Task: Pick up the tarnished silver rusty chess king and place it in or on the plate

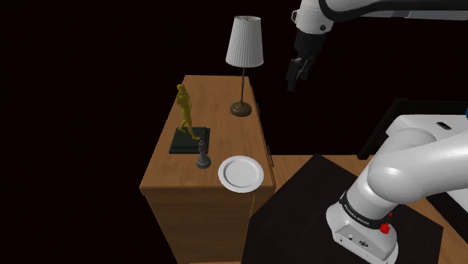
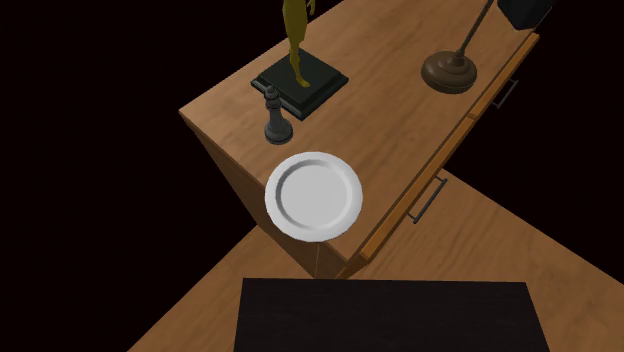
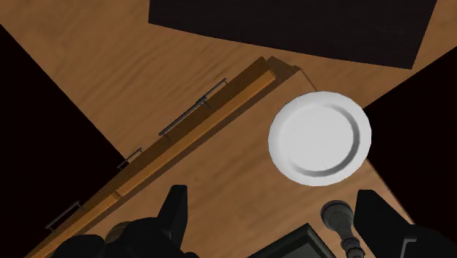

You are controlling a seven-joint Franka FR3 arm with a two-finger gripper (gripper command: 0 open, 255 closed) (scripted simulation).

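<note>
A dark grey chess king (image 1: 202,155) (image 2: 277,117) stands upright on the wooden dresser (image 1: 217,97), just in front of a statue's black base. The white round plate (image 1: 241,172) (image 2: 314,195) lies beside it near the dresser's front corner, a short gap apart. My gripper (image 1: 295,75) hangs high in the air, off to the shoulder view's right of the dresser, level with the lampshade. In the wrist view my gripper (image 3: 275,216) is open, its fingers (image 3: 174,209) wide apart with nothing between them; far below are the plate (image 3: 320,136) and the king (image 3: 343,220).
A golden figure (image 1: 185,112) on a black base (image 2: 300,80) stands behind the king. A table lamp (image 1: 244,45) with a white shade and brown foot (image 2: 450,72) stands at the back. A black mat (image 2: 390,315) lies on the wooden floor. Drawer handles (image 3: 192,108) line the dresser's front.
</note>
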